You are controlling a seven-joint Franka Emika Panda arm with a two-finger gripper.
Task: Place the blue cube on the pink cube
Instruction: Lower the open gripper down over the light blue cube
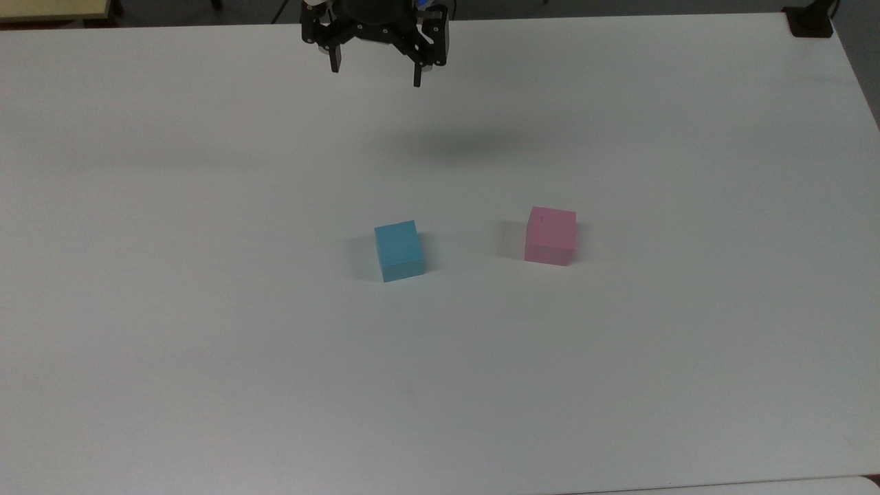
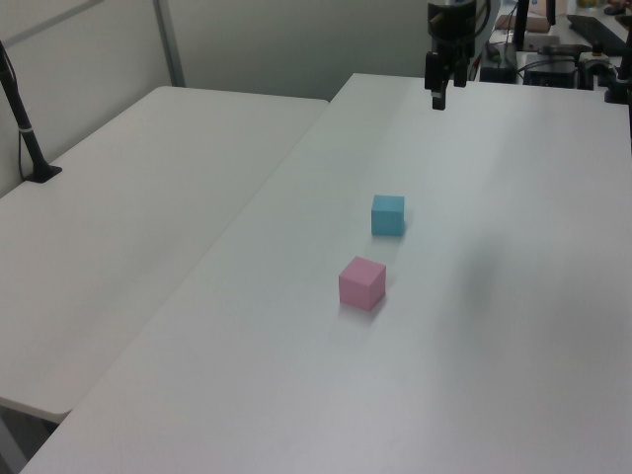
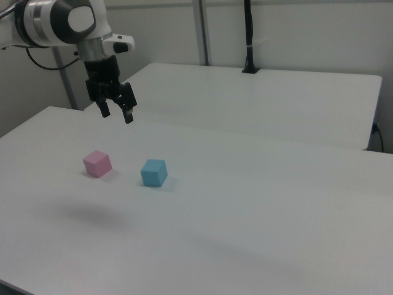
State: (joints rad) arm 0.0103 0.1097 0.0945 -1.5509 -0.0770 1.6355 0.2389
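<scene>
The blue cube (image 1: pixel 399 250) rests on the white table (image 1: pixel 206 344) near its middle, also seen as blue cube (image 2: pixel 388 214) and blue cube (image 3: pixel 153 173). The pink cube (image 1: pixel 550 236) sits on the table a short way to the top view's right of it, apart from it; pink cube (image 2: pixel 361 283), pink cube (image 3: pixel 97 163). A tiny dark mark shows on its top face. My gripper (image 1: pixel 376 70) hangs open and empty high above the table's far part, well away from both cubes; gripper (image 2: pixel 437 96), gripper (image 3: pixel 116 112).
A second white table (image 2: pixel 148 197) adjoins this one on the left view's left. A black post on a base (image 2: pixel 28 138) stands on it. Desk clutter (image 2: pixel 573 49) lies beyond the far edge in the left view.
</scene>
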